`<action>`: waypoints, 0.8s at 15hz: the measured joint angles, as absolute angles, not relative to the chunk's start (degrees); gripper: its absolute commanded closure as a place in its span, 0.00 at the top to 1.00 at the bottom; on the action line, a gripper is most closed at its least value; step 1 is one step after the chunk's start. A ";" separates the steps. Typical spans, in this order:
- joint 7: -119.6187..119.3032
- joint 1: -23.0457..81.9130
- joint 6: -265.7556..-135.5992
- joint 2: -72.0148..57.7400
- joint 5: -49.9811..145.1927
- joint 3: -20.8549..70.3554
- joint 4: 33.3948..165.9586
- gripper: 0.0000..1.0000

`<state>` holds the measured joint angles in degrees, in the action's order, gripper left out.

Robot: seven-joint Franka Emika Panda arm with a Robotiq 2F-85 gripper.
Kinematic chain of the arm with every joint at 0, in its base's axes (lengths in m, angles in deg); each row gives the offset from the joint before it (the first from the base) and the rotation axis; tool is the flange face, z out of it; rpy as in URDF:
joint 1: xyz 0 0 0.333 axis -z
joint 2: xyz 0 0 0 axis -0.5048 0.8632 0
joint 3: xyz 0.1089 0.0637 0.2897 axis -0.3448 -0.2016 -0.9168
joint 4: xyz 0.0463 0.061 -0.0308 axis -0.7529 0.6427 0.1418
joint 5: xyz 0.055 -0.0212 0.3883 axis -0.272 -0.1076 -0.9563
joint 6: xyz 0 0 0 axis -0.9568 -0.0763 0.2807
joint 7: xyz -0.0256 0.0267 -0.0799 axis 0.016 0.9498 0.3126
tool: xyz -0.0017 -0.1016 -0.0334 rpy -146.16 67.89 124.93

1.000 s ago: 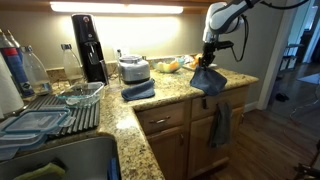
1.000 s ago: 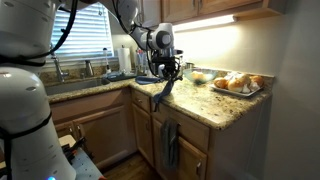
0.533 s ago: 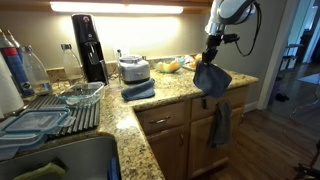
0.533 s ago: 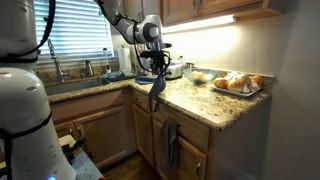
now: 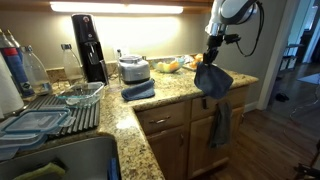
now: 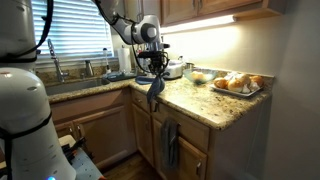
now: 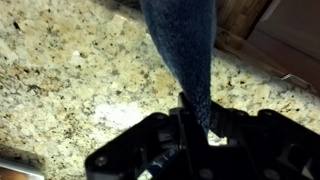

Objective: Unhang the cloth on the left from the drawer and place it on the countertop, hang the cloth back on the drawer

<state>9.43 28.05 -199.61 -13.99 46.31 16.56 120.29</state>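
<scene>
Gripper [image 5: 210,58] is clamped on the top of the cloth [image 5: 212,80], which hangs straight down from it, clear of the countertop [image 5: 170,95] and near its front edge. In the wrist view the cloth [image 7: 185,45] runs away from the fingers over speckled granite. Another cloth [image 5: 220,125] hangs on the cabinet front below.

The cloth [image 5: 212,80] hung straight down from the pincer [image 5: 210,62], above the tabletop [image 5: 165,101] near its front edge. Directly below the pincer, under that edge, a second cloth [image 5: 220,125] hung against the drawer [image 5: 236,97]. A folded towel [image 5: 138,90] lay on the tabletop well to one side of the pincer, and a tray of food [image 6: 236,85] sat well to the other side.
</scene>
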 measured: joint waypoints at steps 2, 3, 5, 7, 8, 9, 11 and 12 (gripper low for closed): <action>9.74 28.02 -199.61 -14.03 45.99 16.39 120.28 0.07; 10.52 28.02 -199.61 -14.32 45.36 16.16 120.39 0.07; 12.75 28.01 -199.60 -15.85 43.56 15.55 121.32 0.07; 15.52 28.01 -199.51 -18.38 41.47 15.00 123.14 0.07; 17.51 28.00 -199.26 -19.87 40.00 14.76 124.23 0.07; 19.63 27.99 -198.85 -21.41 38.43 14.58 125.39 0.07; 23.65 27.88 -197.15 -24.41 35.50 14.44 127.67 0.07; 25.62 27.77 -195.85 -25.70 33.66 14.44 128.72 0.07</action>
